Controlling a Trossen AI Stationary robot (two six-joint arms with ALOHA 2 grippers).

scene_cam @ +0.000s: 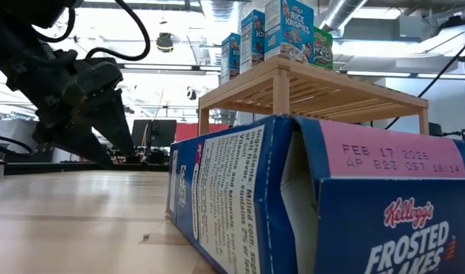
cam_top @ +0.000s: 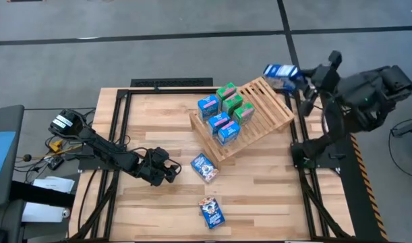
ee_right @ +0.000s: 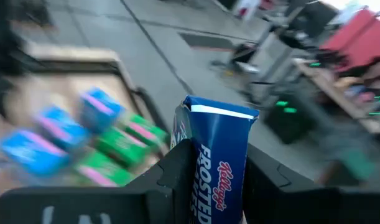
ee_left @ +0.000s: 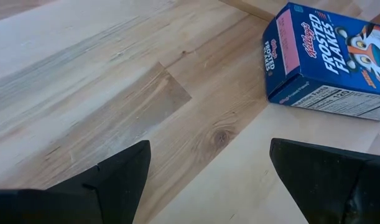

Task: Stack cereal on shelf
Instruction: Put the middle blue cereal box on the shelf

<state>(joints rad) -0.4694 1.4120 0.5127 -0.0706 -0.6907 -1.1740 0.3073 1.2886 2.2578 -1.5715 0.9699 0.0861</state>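
Observation:
My right gripper (cam_top: 301, 79) is shut on a blue Frosted Flakes box (cam_top: 278, 71) in the air, past the far right corner of the light-wood slatted rack (cam_top: 263, 111). Several blue and green cereal boxes (cam_top: 222, 111) stand on the rack's slats. My left gripper (cam_top: 166, 170) (ee_left: 208, 177) is open, low over the tabletop, just left of another blue Frosted Flakes box (cam_top: 204, 167) (ee_left: 326, 56), which lies flat on the planks. A third blue box (cam_top: 212, 212) (scene_cam: 316, 205) lies flat near the table's near edge. In the low view, my left gripper (scene_cam: 91, 99) hangs at the left. My right gripper pinches the blue box between its two fingers (ee_right: 177, 165), which sit on opposite sides of its lower half (ee_right: 208, 171). They reach it from the table's right side. The box is lifted clear, and its closed top end (ee_right: 217, 111) points away from the gripper.
The rack stands slanted across the table's far middle, its right half bare of boxes (cam_top: 270, 108). Black frame rails (cam_top: 121, 115) run along the table's left, far and right sides. Bare planks (cam_top: 273, 196) lie to the near right.

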